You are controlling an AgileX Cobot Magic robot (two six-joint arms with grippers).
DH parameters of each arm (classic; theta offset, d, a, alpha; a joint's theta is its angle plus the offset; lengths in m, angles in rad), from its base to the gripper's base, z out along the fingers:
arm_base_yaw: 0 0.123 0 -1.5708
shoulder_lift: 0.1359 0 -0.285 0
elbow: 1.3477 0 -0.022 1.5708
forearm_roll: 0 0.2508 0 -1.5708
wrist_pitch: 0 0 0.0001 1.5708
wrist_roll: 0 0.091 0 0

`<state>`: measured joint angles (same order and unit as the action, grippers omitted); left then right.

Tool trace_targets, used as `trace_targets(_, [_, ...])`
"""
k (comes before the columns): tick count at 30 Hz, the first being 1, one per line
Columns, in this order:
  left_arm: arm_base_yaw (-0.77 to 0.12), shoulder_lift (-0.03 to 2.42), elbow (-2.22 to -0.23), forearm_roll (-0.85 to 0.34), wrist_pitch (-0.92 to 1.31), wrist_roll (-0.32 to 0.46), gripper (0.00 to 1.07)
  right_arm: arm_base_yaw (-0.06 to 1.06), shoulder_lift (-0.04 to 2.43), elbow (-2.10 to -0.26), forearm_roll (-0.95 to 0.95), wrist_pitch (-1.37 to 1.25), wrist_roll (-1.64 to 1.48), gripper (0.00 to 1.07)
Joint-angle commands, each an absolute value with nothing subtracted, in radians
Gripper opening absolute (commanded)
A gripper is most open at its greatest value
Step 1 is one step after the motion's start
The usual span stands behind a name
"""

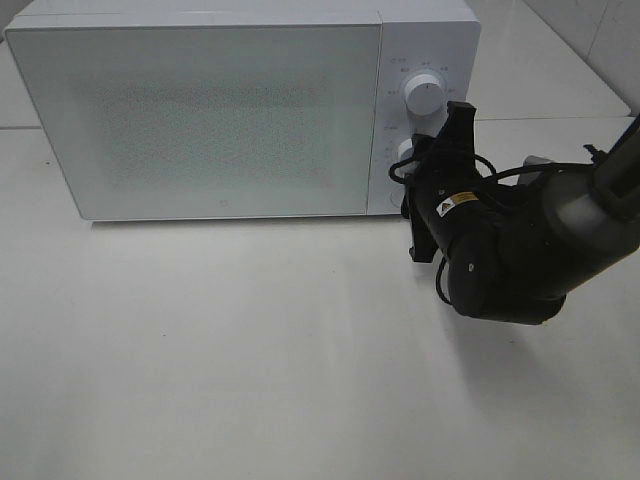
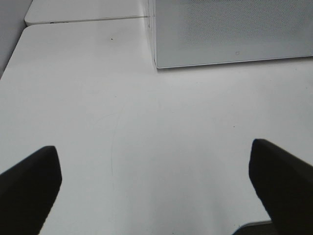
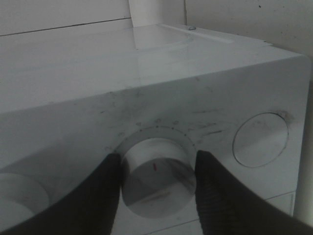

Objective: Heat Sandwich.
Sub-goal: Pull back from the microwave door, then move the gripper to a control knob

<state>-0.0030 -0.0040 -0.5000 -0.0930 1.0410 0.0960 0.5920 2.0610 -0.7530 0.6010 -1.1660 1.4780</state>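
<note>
Scene: a white microwave (image 1: 440, 40) stands on a white table (image 1: 250, 370), with its frosted door (image 1: 200, 110) closed.
Right arm (image 1: 520, 250): black. It comes in from the right of the overhead view, bends low over the table and points its wrist at the microwave's control panel.
Right gripper (image 3: 157, 155): turned on its side, one finger above the other. It is about half closed, with both fingers (image 3: 98, 196) pressed against the sides of the lower knob (image 3: 159, 183).
Upper knob (image 1: 424, 95): untouched, just above the gripper.
Left gripper (image 2: 155, 183): spread wide and holding nothing. It hangs over the table near the microwave's front corner (only its two dark fingertips show).
Sandwich: not visible in any view, and the cloudy door hides the inside, so I cannot tell where it is.
Writing: a yellow sticker (image 1: 447, 205) on the right arm and the faint marks around the knobs are too small to read.
Red line (image 3: 154, 167): a short mark on the face of the gripped knob.
</note>
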Motion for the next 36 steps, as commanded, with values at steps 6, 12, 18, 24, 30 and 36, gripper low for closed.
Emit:
trace_targets(6, [-0.001, -0.03, -0.496, -0.102, 1.036, 0.093, 0.99, 0.606, 2.048, -0.77, 0.562, -1.323, 1.446, 0.72])
trace_targets(12, [-0.001, -0.03, -0.496, -0.102, 1.036, 0.093, 0.99, 0.606, 2.048, -0.77, 0.557, -1.322, 1.428, 0.77])
trace_targets(18, [-0.001, -0.03, -0.496, -0.102, 1.036, 0.093, 0.99, 0.606, 2.048, -0.768, 0.544, -1.317, 1.426, 0.75])
trace_targets(24, [-0.001, -0.03, -0.496, -0.102, 1.036, 0.093, 0.99, 0.606, 2.048, -0.765, 0.516, -1.285, 1.426, 0.75])
trace_targets(30, [-0.001, -0.03, -0.496, -0.102, 1.036, 0.093, 0.99, 0.606, 2.046, -0.717, 0.481, -1.27, 1.429, 0.75])
trace_targets(36, [-0.001, -0.03, -0.496, -0.102, 1.036, 0.093, 0.99, 0.606, 1.998, -0.645, 0.474, -1.271, 1.429, 0.75])
